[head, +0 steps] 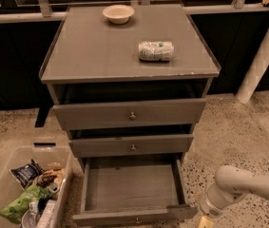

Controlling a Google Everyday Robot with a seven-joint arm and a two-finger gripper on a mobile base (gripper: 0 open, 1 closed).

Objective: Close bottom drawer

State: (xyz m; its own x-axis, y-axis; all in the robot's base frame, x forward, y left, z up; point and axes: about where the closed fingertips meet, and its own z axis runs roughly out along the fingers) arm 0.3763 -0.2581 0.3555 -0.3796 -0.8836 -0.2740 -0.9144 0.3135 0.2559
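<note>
**A:** Since the bottom drawer [131, 186] is seen pulled far out of the cabinet, how much of the task can be counted as done?

**B:** None of the closing, as far as can be judged. Its bare wooden floor is exposed in full. Its front panel lies at the lower edge of the view, well forward of the two drawers above.

**A:** Where is the gripper [205, 221] found?

**B:** Low at the right, near the drawer's front right corner, at the end of the white arm [248, 184]. Only a pale tip is shown. Whether it is open or closed cannot be told, and contact with the panel cannot be confirmed.

**A:** What is left, then?

**B:** The whole push, it is judged. The front must be met and driven straight back until it sits beneath the middle drawer [131, 146] and the top drawer [129, 114].

**A:** And around it?

**B:** A bowl [118, 13] and a crumpled drink can [156, 51] are set on the cabinet top [96, 51]. A clear bin [10, 158] of snack packets stands on the floor just beside the drawer.
</note>
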